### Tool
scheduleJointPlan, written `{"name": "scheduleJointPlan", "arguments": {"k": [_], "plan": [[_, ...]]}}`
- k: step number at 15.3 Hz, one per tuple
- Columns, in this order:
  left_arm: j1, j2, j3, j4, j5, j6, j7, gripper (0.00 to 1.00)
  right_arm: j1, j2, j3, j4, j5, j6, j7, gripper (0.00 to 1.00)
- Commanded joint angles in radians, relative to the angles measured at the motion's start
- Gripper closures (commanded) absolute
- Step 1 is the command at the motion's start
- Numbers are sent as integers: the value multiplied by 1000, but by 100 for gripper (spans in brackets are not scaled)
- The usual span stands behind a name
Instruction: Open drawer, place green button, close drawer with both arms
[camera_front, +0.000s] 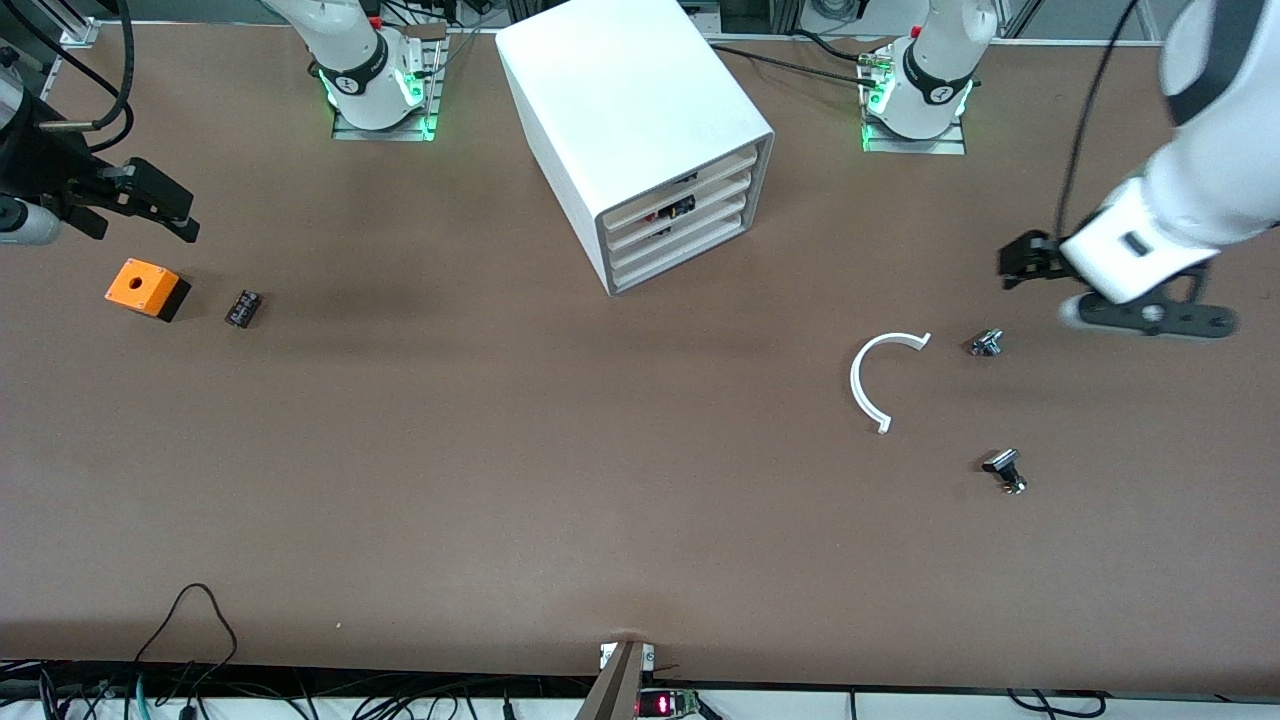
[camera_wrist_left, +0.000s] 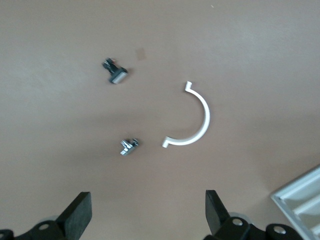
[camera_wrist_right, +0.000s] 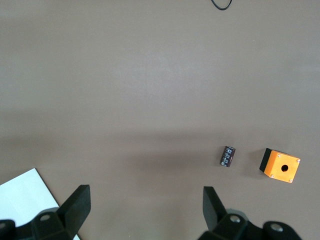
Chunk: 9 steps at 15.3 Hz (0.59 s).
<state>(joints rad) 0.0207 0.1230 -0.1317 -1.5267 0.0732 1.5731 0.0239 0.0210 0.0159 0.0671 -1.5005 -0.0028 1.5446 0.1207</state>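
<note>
While both arms hang high at the table's ends, the left gripper (camera_front: 1020, 262) hovers wide open and empty above bare table near two small metal parts (camera_front: 987, 343) and a white curved strip (camera_front: 880, 375). At the other end the right gripper (camera_front: 165, 210), equally spread and empty, hovers above the orange box (camera_front: 146, 288). All four drawers in the cabinet (camera_front: 640, 120) sit closed, including the drawer (camera_front: 680, 250). Wide clear tabletop (camera_front: 560, 450) lies between. No green-capped button shows.

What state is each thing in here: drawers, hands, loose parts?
Cabinet: upright, all four drawers shut.
Left hand: open, empty, above the table near the white arc.
Right hand: open, empty, above the table near the orange box.
White arc: flat on the table.
Orange box: hole up.
Button: not in view.
</note>
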Motion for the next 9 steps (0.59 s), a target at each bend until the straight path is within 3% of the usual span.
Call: {"name": "scheduleJointPlan", "arguments": {"k": [1, 5, 9], "plan": [[-38, -143, 95, -228, -26, 209, 54, 0, -13, -5, 13, 10, -8, -12, -15, 1], [-67, -172, 127, -245, -27, 205, 51, 0, -13, -5, 14, 10, -8, -11, -15, 1], [-70, -158, 112, -169, -27, 76, 51, 0, -13, -5, 14, 10, -9, -12, -15, 1]]}}
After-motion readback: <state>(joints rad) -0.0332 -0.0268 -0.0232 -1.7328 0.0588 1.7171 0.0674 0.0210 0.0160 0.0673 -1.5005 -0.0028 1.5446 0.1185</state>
